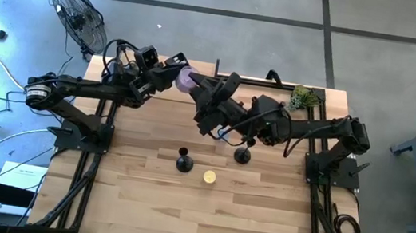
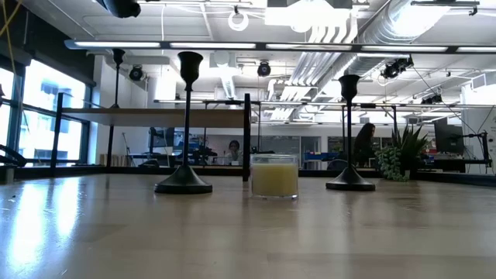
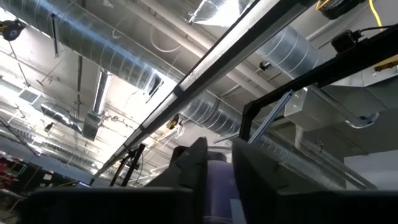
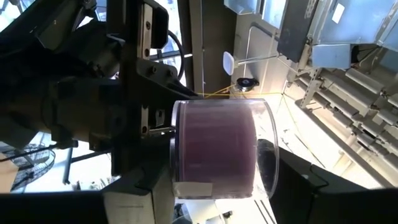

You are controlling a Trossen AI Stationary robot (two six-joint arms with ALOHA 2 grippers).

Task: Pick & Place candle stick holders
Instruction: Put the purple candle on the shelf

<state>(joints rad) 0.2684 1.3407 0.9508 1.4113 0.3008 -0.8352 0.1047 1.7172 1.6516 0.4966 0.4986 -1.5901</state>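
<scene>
Two black candle stick holders stand upright on their round bases on the wooden table [image 1: 141, 196], one [image 1: 183, 162] [image 2: 184, 116] left of the other [image 1: 243, 155] [image 2: 349, 132]. Neither gripper touches them. Both arms meet high over the far half of the table at a purple candle in a glass jar [image 1: 186, 80] [image 4: 217, 149]. My left gripper [image 1: 175, 76] [image 3: 219, 149] points up at a slant, fingers nearly together with purple between them. My right gripper [image 1: 199, 91] [image 4: 217, 193] has the jar between its fingers. My left gripper has the purple jar [image 3: 217, 183] between its two close-set fingers [image 3: 193, 168], coming from the table's left and slanting upward. Which part of the jar it has is hidden by the fingers. The jar is lifted clear of the table. My right gripper reaches in from the table's right, and the jar is crosswise between its fingers, one beside each end [image 4: 177, 155]. The jar's edges hide the contact itself. The jar is upright, clear of the table.
A small yellow candle in a glass [image 1: 209, 177] [image 2: 274, 177] stands between the two holders, nearer the front edge. A green plant [image 1: 303, 97] [image 2: 403, 151] sits at the far right corner. A fan [image 1: 80, 15] stands off the table's far left.
</scene>
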